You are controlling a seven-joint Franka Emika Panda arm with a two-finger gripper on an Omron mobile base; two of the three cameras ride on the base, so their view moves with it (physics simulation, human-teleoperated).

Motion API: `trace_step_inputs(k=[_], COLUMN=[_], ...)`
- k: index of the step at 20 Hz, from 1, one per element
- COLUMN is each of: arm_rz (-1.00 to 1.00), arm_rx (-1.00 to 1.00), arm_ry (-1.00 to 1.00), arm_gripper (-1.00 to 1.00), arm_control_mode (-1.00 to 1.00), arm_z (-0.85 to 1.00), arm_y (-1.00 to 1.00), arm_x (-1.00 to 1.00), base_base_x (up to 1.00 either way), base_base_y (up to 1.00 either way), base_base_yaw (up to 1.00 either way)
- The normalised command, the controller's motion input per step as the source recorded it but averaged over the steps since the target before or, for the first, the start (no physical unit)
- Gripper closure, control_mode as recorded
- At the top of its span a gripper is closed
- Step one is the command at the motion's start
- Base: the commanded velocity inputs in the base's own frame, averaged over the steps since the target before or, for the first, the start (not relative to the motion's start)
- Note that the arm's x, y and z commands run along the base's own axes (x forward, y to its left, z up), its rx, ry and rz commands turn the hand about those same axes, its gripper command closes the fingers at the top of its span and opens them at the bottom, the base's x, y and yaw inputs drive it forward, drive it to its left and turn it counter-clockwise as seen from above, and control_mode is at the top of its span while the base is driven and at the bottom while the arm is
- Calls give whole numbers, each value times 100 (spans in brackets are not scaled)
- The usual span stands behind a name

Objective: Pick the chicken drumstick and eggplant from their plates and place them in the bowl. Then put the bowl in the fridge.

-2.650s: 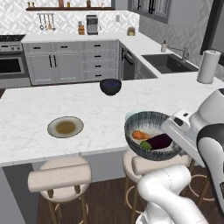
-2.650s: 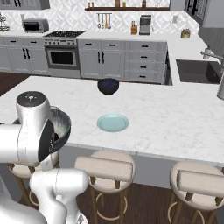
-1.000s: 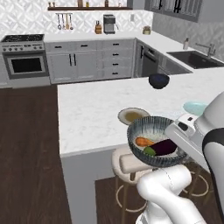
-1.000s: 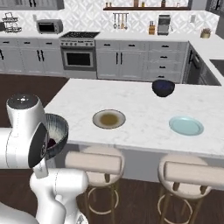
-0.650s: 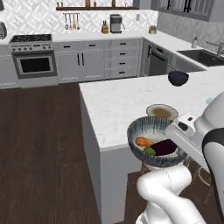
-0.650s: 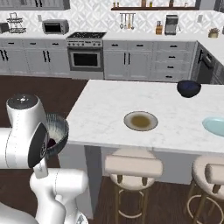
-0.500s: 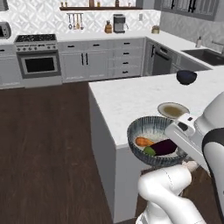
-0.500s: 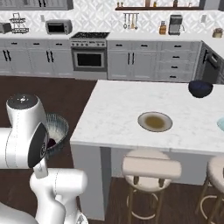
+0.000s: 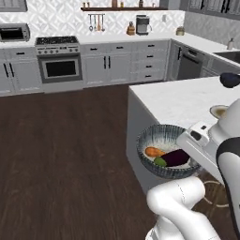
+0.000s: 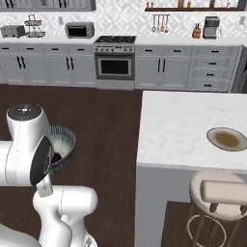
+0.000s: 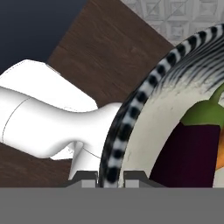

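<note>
Gripper (image 11: pixel 110 176) pinches bowl (image 9: pixel 154 140) rim, carrying eggplant (image 9: pixel 174 158) and drumstick (image 9: pixel 154 152).

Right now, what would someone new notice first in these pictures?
The streaked bowl, carried out over the dark wood floor beside the island, with the gripper clamped on its rim. Inside lie the purple eggplant and the orange chicken drumstick. On the marble island sits an olive-brown plate.

Both base cameras look forward and down from behind the arm, left and right, sharing the island counter (image 9: pixel 183 96) (image 10: pixel 183 125). The hand camera sits tight against the bowl (image 11: pixel 131 113).
</note>
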Motion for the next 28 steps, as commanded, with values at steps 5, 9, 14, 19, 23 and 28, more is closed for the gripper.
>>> trace_step_inputs(k=[5, 9, 14, 19, 23, 28], arm_rz=[0, 0, 0, 0, 0, 0], arm_rx=[0, 0, 0, 0, 0, 0], arm_ry=[0, 0, 0, 0, 0, 0], arm_gripper=[100, 100, 100, 100, 100, 100], arm_control_mode=[100, 100, 100, 100, 100, 100], arm_z=[0, 0, 0, 0, 0, 0], arm_y=[0, 0, 0, 0, 0, 0], arm_x=[0, 0, 0, 0, 0, 0], base_base_x=[69, 100, 100, 100, 100, 100], base_base_y=[100, 100, 100, 92, 44, 0], base_base_yaw=[0, 3, 10, 24, 38, 52])
